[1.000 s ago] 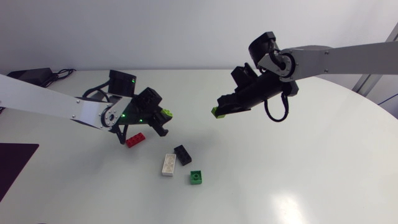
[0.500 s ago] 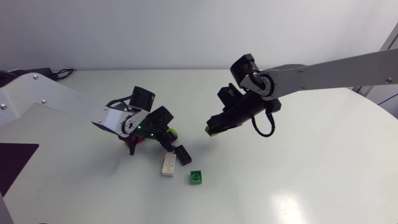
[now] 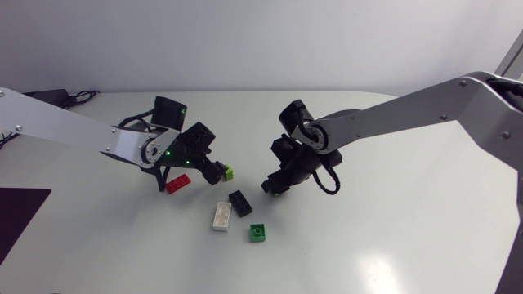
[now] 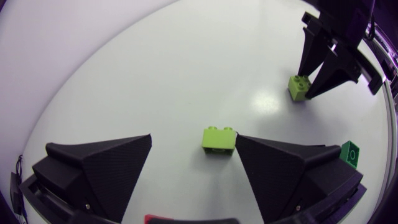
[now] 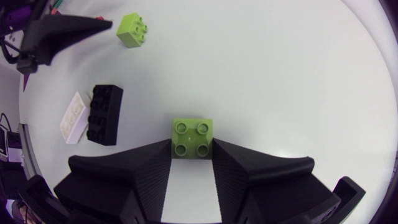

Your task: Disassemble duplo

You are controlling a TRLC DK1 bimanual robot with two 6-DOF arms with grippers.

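From above: left gripper (image 3: 214,169) low, left lime brick (image 3: 227,172) at its 3 o'clock. Right gripper (image 3: 270,189) down at 2 o'clock of black brick (image 3: 240,202).

From the left wrist: opened wide, left lime brick (image 4: 219,138) between, touching neither finger.

From the right wrist: pinching right lime brick (image 5: 192,138) on two sides.

Looks pulled apart already. Best now: set flat, open slowly, lift straight up.

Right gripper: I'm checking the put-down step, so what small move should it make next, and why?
Probably open its fingers. The right gripper holds a single lime brick between both fingertips, low over a bare patch of table and apart from the black brick, so releasing it there looks like the natural step.
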